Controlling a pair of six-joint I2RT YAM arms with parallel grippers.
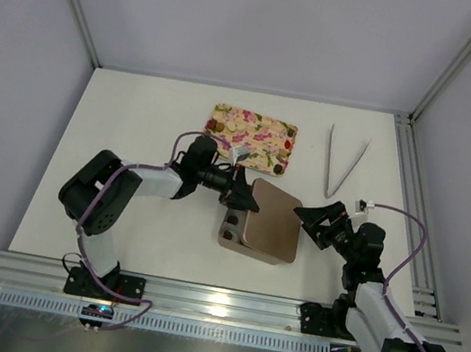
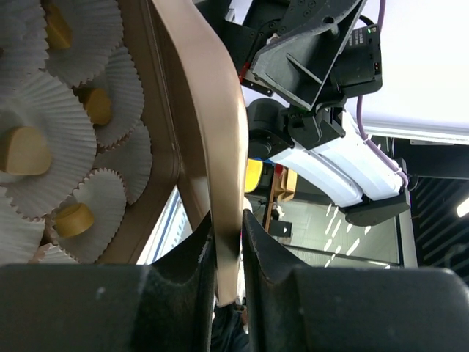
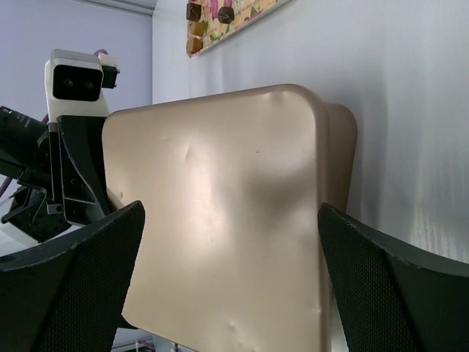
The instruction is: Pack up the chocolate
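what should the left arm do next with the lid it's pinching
Probably slide the lid left and lower it. The left gripper is shut on its rim, and it sits tilted and offset, leaving chocolate along the box left side uncovered. The right gripper is open.

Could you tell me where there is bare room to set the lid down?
The table is bare at its far-left corner, left of the floral tray. The middle is crowded: left gripper, lid, box, right gripper, with tongs behind.
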